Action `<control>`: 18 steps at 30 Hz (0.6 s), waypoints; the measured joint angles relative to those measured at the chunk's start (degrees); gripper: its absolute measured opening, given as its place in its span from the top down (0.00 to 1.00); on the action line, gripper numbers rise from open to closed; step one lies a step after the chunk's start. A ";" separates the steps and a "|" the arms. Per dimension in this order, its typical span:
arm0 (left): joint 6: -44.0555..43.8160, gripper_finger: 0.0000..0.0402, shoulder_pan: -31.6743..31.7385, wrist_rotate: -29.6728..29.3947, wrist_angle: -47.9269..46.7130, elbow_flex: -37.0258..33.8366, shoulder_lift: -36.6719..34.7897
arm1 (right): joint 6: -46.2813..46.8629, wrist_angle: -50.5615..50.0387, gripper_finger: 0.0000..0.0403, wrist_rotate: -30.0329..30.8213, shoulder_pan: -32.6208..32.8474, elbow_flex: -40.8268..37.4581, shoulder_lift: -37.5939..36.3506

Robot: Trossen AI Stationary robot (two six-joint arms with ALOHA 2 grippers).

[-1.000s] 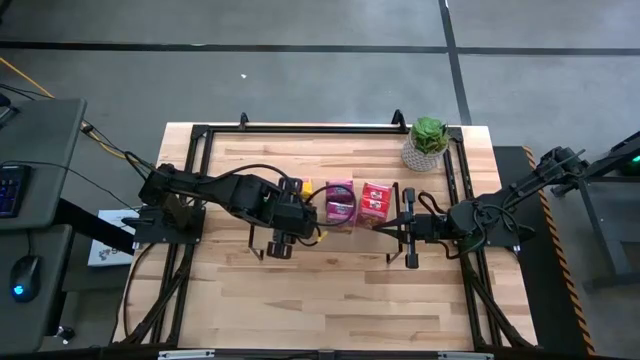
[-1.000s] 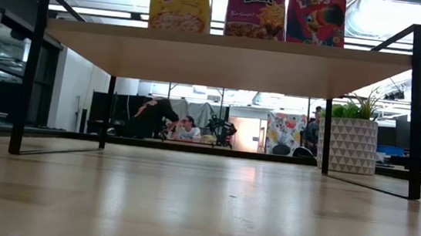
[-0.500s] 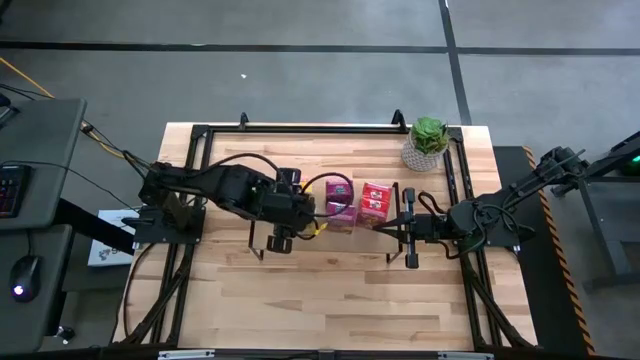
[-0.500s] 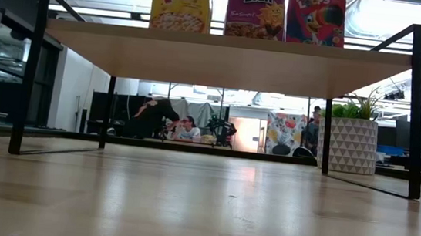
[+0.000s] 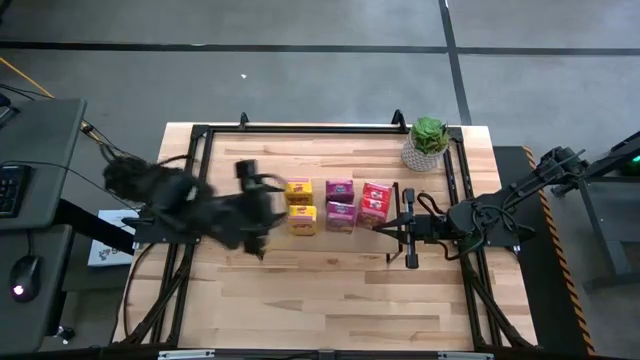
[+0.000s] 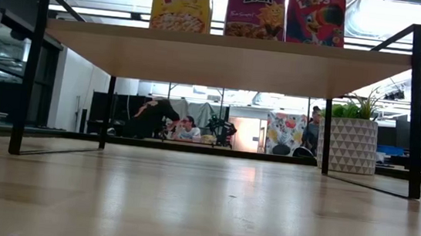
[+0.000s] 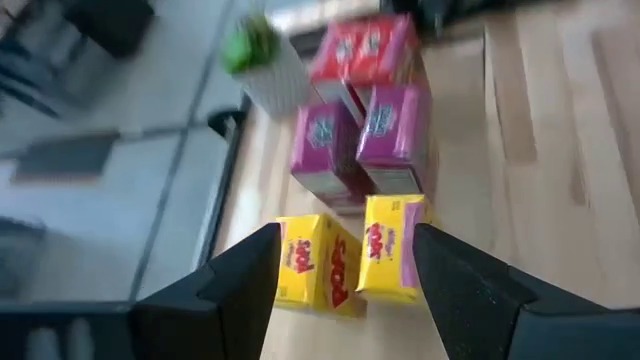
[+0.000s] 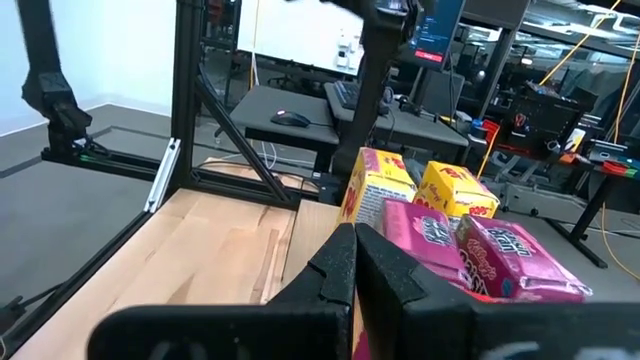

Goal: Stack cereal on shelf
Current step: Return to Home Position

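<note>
Six small cereal boxes stand on the light-wood shelf (image 6: 231, 62) in two rows: two yellow (image 5: 300, 205), two magenta (image 5: 340, 203) and two red (image 5: 375, 203). The low view shows the near row: yellow (image 6: 181, 3), magenta (image 6: 256, 10), red (image 6: 315, 16). My left gripper (image 5: 262, 205) is open and hangs left of the yellow boxes (image 7: 345, 262), apart from them. My right gripper (image 5: 390, 226) is shut, just right of the red boxes. Its wrist view shows the shut fingers (image 8: 355, 245) before the magenta boxes (image 8: 470, 250). My right gripper's shut fingertips lie level beside the red boxes, coming from the table's right. Whether they touch a box I cannot tell.
A potted green plant (image 5: 428, 142) stands at the table's far right corner, right of the shelf in the low view (image 6: 351, 143). The shelf's thin black legs (image 6: 416, 114) stand on the tabletop. Bare wood lies toward the near edge (image 5: 320, 300).
My left gripper has drawn back quickly from over the yellow boxes toward the table's left edge. Both yellow boxes now show uncovered, standing on the shelf. The right arm has kept still.
</note>
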 joint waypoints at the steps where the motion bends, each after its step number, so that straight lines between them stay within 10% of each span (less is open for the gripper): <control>1: 0.02 0.46 -1.60 -1.98 1.53 -2.03 -2.08 | 0.00 0.03 1.00 -0.04 0.00 0.00 0.00; 11: 4.30 0.46 -11.64 -12.07 29.52 -38.46 -27.11 | 0.00 0.41 1.00 -0.02 -0.02 0.00 0.00; 18: 16.04 0.46 -6.82 0.36 52.87 -60.53 -41.30 | 0.00 0.53 1.00 0.05 -0.02 0.00 -0.03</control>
